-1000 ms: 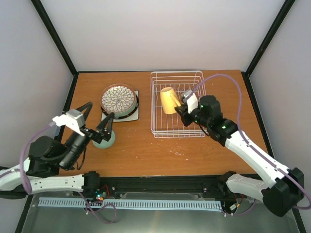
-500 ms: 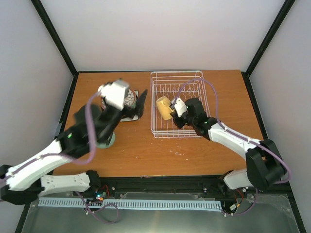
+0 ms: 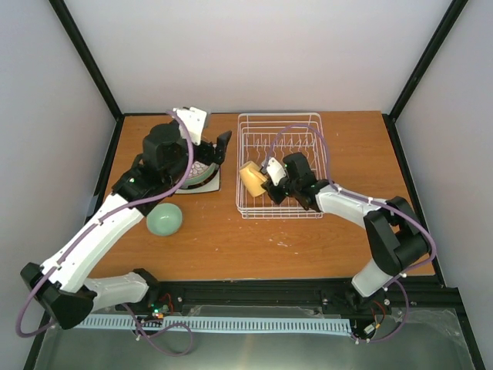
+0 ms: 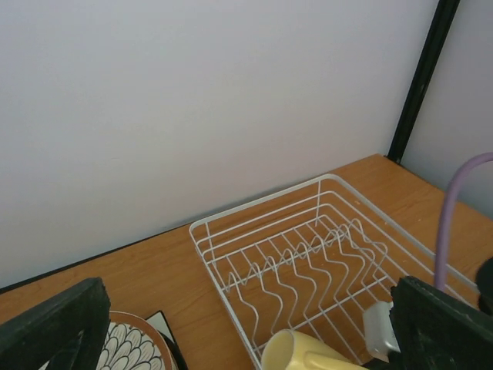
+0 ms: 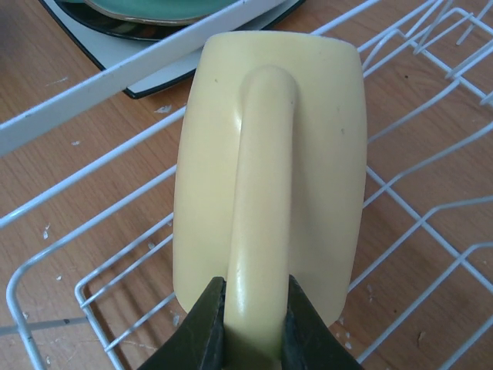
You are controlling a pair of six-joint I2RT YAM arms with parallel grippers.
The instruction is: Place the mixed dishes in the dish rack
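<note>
Wooden counter (image 3: 231, 239): right hand (image 5: 250, 327) clamps yellow mug (image 3: 251, 178) by its handle inside dish rack (image 3: 279, 213); left hand (image 3: 212, 154) spread wide over stacked plates (image 3: 202, 174).

We see a brown wooden table (image 3: 231, 239) enclosed on three sides by plain, pale walls (image 3: 254, 54). We note black frame posts (image 3: 86, 58) rising at both rear corners; lighting is even, casting only soft shadows.

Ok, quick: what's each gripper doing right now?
Left gripper: open, holding nothing.
Right gripper: closed on the handle of the yellow mug.
</note>
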